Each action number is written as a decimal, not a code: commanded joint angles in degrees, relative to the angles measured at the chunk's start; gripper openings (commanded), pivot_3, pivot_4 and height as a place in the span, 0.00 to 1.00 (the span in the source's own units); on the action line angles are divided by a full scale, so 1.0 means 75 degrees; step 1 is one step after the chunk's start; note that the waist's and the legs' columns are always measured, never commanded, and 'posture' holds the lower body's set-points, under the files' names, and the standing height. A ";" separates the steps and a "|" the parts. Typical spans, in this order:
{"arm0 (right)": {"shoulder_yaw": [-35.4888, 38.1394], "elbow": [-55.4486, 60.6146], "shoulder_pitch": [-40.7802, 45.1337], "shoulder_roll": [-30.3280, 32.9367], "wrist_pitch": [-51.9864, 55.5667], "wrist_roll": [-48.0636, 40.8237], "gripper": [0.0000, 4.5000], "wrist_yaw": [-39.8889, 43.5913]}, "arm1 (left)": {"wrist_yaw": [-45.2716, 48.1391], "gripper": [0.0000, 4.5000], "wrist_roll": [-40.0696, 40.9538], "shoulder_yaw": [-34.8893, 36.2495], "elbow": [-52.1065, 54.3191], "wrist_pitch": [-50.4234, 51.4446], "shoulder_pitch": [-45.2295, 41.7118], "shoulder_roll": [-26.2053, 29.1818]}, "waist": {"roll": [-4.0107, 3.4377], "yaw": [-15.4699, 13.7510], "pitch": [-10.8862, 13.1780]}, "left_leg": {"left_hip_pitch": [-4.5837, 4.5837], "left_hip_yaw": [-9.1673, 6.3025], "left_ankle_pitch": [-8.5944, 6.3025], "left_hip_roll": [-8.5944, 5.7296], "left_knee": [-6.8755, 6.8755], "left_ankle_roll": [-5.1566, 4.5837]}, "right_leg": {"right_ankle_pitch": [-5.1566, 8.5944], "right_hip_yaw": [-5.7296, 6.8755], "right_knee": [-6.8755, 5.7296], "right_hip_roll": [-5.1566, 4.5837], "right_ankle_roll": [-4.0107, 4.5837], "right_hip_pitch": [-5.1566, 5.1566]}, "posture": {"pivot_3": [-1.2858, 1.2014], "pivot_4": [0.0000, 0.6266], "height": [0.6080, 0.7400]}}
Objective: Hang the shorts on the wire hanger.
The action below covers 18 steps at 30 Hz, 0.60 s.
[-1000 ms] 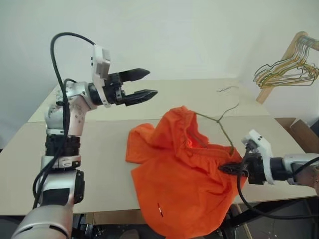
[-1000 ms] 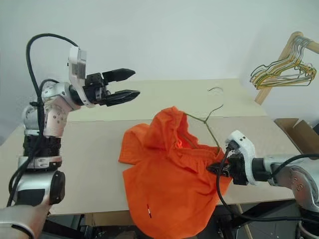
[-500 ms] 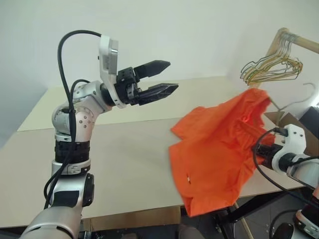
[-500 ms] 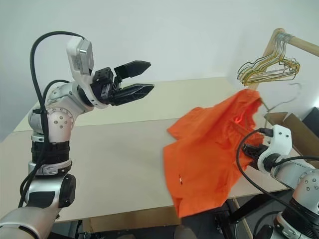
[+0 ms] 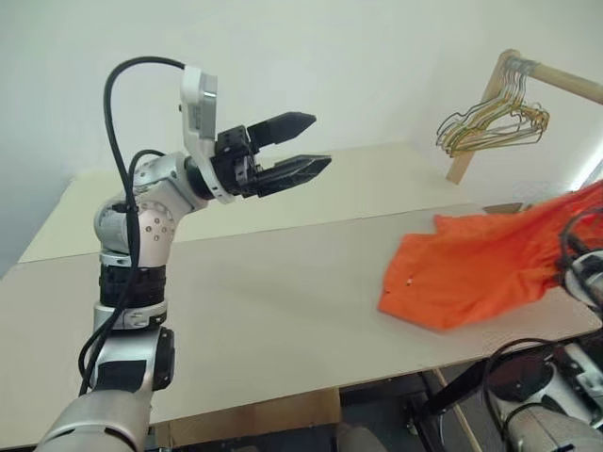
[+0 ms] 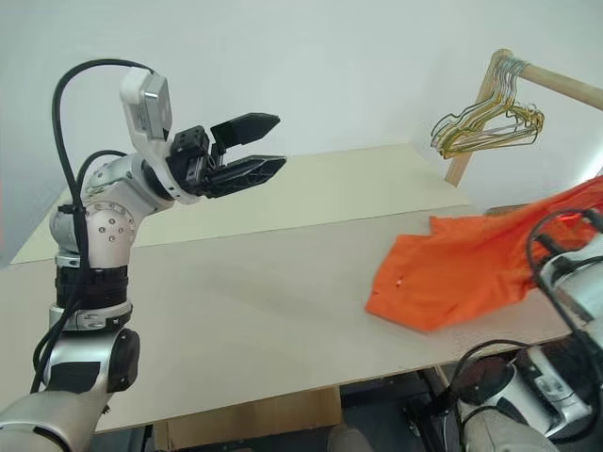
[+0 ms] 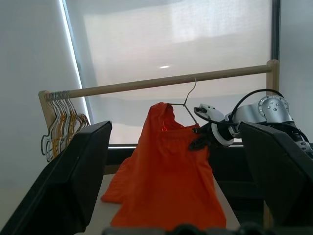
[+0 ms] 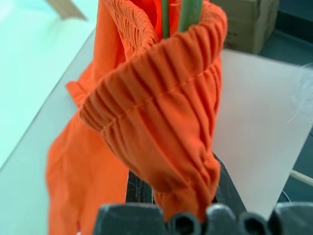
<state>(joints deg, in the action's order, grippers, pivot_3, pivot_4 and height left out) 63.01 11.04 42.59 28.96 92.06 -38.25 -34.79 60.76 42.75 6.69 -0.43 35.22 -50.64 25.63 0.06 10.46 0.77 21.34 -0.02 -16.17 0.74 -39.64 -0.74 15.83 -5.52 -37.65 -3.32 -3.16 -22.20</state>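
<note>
Shorts (image 5: 480,268): orange, lifted at the waistband end on the right and drawn out toward the table's right edge. The long axis runs from the raised waistband down and leftward to the leg hems, which trail on the table (image 5: 283,282) near its front right corner. In the left wrist view the shorts (image 7: 166,181) are seen hanging lengthwise, waistband up, hems on the tabletop.

Hanger (image 7: 188,100): thin green wire, hook uppermost, just under the wooden rail (image 7: 161,83); its shoulders are inside the waistband, where two wire runs are seen entering the gathered elastic (image 8: 171,14).

Right gripper (image 7: 198,143): pressed together, pinching the waistband of the shorts.

Left gripper (image 5: 287,151): spread wide, empty, held above the table's rear left, pointing right, well apart from the shorts.

Spare hangers (image 5: 490,118): yellowish bundle bunched at the rail's far end.

Open room: the table's left and middle are bare; the right edge lies just under the cloth.
</note>
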 commanded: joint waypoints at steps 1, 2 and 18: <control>0.0136 -0.0064 0.0400 0.0461 0.0059 0.0284 0.00 0.0055 | -0.0095 1.00 0.0041 0.0155 0.0214 -0.0118 -0.0013 0.0108 | 0.0000 -0.0003 0.0000 | -0.0001 0.0001 0.0000 0.0000 0.0000 0.0000 | 0.0000 0.0000 0.0003 0.0001 0.0000 0.0003 | 0.45 0.00 1.00; 0.0129 -0.0161 0.0463 0.0589 0.0059 0.0376 0.00 0.0107 | -0.0114 1.00 0.0042 0.0168 0.0216 -0.0125 -0.0010 0.0115 | -0.0001 -0.0002 0.0000 | -0.0001 0.0002 0.0000 -0.0001 0.0000 0.0000 | 0.0001 -0.0002 0.0004 -0.0001 -0.0001 0.0003 | 0.45 0.00 1.00; 0.1324 -0.1671 0.1147 0.1092 0.0059 0.2649 0.00 0.0522 | -0.0301 1.00 0.0075 0.0165 0.0206 -0.0118 -0.0048 0.0094 | -0.0004 0.0001 0.0002 | -0.0007 0.0014 0.0000 0.0002 0.0012 0.0000 | 0.0000 -0.0011 0.0016 0.0002 -0.0002 0.0005 | 0.45 0.00 1.00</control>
<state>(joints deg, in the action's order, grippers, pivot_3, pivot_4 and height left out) 72.26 -1.50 50.70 37.12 92.05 -19.79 -31.75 58.94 42.81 7.01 -0.29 35.16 -50.31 25.98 0.04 10.47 0.79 21.29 0.10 -16.17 0.75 -39.54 -0.75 15.83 -5.62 -37.54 -3.31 -3.18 -22.17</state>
